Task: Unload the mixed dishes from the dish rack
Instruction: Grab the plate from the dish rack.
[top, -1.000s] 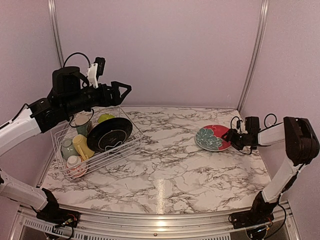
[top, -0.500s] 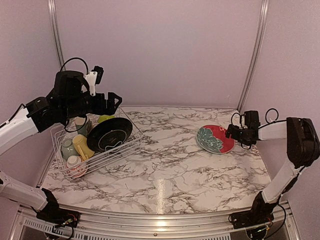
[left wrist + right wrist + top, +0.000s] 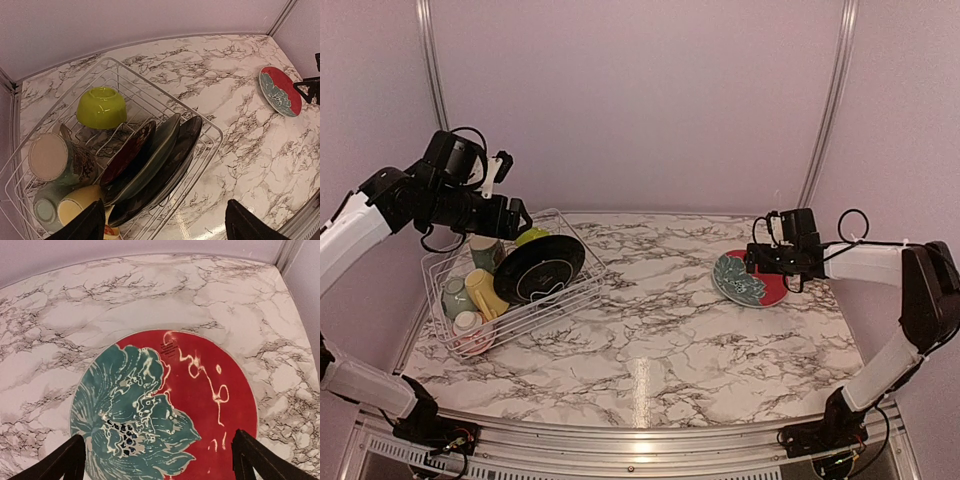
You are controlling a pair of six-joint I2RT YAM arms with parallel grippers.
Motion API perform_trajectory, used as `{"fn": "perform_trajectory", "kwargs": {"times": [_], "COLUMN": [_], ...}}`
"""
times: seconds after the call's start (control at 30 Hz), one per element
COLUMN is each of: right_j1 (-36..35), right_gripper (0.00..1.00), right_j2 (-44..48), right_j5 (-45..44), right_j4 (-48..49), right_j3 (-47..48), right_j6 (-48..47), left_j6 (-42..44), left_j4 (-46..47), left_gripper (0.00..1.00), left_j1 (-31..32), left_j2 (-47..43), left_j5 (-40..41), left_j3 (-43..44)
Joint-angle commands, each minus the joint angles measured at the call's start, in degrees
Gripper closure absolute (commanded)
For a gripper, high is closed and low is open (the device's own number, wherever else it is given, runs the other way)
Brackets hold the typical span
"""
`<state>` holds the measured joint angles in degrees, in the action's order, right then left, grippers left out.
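Note:
The white wire dish rack stands at the table's left. Three plates lean upright in it: a dark red patterned one, a pale green one and a black one. A lime-green bowl lies upside down behind them, with mugs at the rack's left. My left gripper hangs open above the rack, touching nothing. A red plate with a teal flower lies flat on the table. My right gripper hovers open over it.
The marble table stretches between the rack and the red plate. A pale wall and two metal uprights close off the back. Cables loop off both wrists.
The left arm has drawn back to the left and tipped down over the rack. The right gripper has opened, left the red plate's right rim and moved left above the plate.

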<state>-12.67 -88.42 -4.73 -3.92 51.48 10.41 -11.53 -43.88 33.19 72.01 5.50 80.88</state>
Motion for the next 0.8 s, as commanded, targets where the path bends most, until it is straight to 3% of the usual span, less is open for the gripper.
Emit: {"fn": "perform_trajectory", "kwargs": {"times": [0.0,0.17,0.57,0.77], "right_j1": [-3.6,-6.8,-7.7,-7.8], "right_gripper": [0.02,0.02,0.02,0.02], "right_j2": [1.0,1.7,2.7,2.9], "right_j5": [1.4,1.9,1.0,1.7], "right_j4": [-0.6,-0.4,-0.7,-0.1], "right_j3": [3.1,3.3,3.8,3.1], "right_j6": [-1.7,-2.3,-3.8,-3.2], "left_j6": [1.8,4.9,9.3,10.2], "left_j4": [-9.0,-9.4,-9.6,-9.5], "left_gripper": [0.14,0.17,0.56,0.66], "left_j1": [-2.6,-2.9,-2.8,-2.9], "left_j2": [3.0,6.9,15.6,16.9], "left_j5": [-8.9,-9.7,-9.0,-9.7], "left_j3": [2.7,3.5,8.0,7.7]}}
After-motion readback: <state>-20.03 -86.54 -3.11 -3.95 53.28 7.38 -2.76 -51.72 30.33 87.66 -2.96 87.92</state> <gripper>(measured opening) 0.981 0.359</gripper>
